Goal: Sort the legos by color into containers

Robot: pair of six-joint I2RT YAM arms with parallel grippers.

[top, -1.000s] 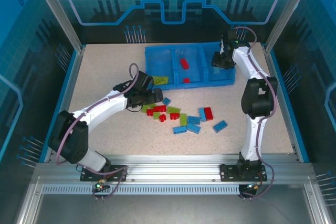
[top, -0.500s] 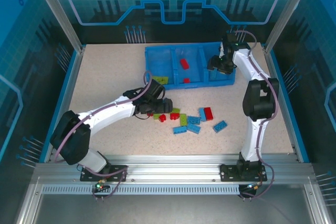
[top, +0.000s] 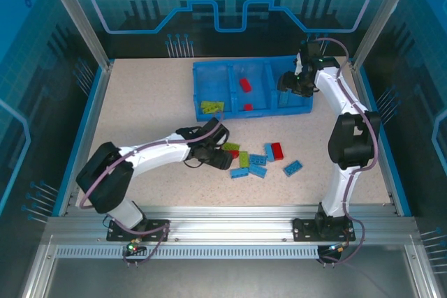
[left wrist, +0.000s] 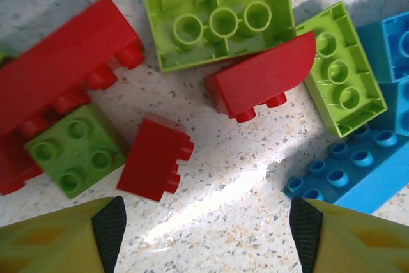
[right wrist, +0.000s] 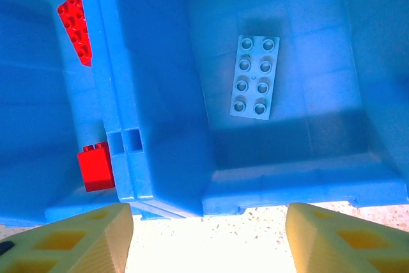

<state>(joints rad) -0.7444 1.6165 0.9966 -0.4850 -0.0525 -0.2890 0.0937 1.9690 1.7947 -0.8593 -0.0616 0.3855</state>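
near the arms, the left gripper [left wrist: 204, 228] hangs low over the loose legos [top: 255, 160] on the table [top: 140, 95]. its jaws are apart with nothing between them, seemingly lined up to close on the small red brick [left wrist: 153, 158] just ahead of its pads. farther off, the right gripper [right wrist: 208, 234] is spread and empty above the tray [top: 251, 63], over the right compartment, apparently the drop spot for blues. a light blue brick [right wrist: 255, 76] lies flat there, red bricks [top: 245, 84] in the middle compartment, lime bricks [top: 211, 107] in the left.
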